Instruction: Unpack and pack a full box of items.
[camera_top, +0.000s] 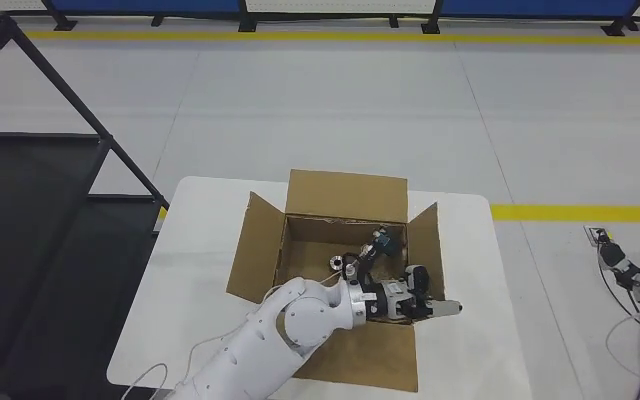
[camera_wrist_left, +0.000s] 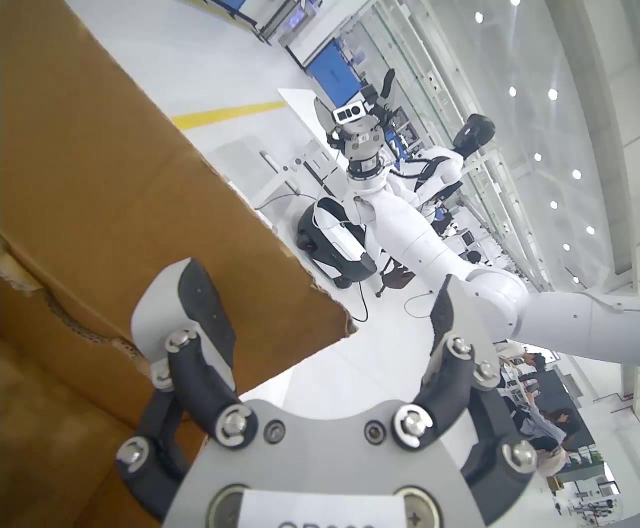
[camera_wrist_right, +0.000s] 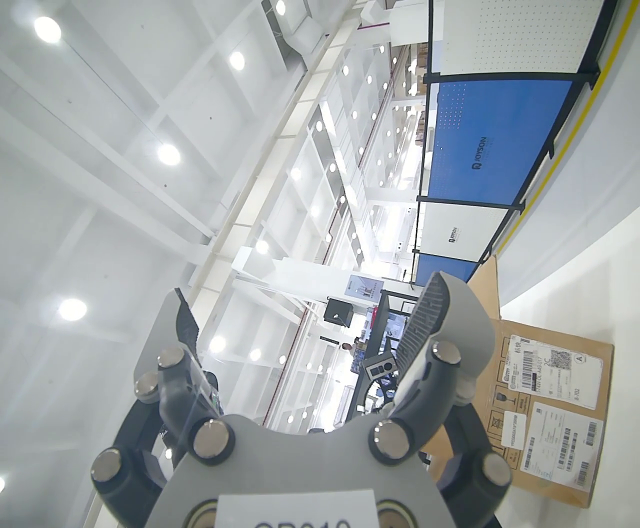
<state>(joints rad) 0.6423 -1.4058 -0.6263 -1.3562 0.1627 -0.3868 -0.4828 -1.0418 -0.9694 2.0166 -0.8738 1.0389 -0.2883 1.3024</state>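
Left gripper (camera_wrist_left: 320, 280): jaws wide apart, empty, beside a box (camera_top: 346, 192) flap | right gripper (camera_wrist_right: 308, 287): spread wide, empty, pointing ceilingward | box: open, mid-table (camera_top: 200, 260), items (camera_top: 378, 242) inside.

Shipping labels (camera_wrist_right: 560, 440) with barcodes, fine print and a square code were stuck on the box (camera_wrist_right: 597, 370). A logo with lettering was carried by a blue panel (camera_wrist_right: 495, 150) and a white panel (camera_wrist_right: 460, 232). A sticker (camera_wrist_left: 320, 510) with cut-off characters was seen on the left hand (camera_wrist_left: 322, 280) base, and a like sticker (camera_wrist_right: 297, 510) on the right hand (camera_wrist_right: 307, 287) base.
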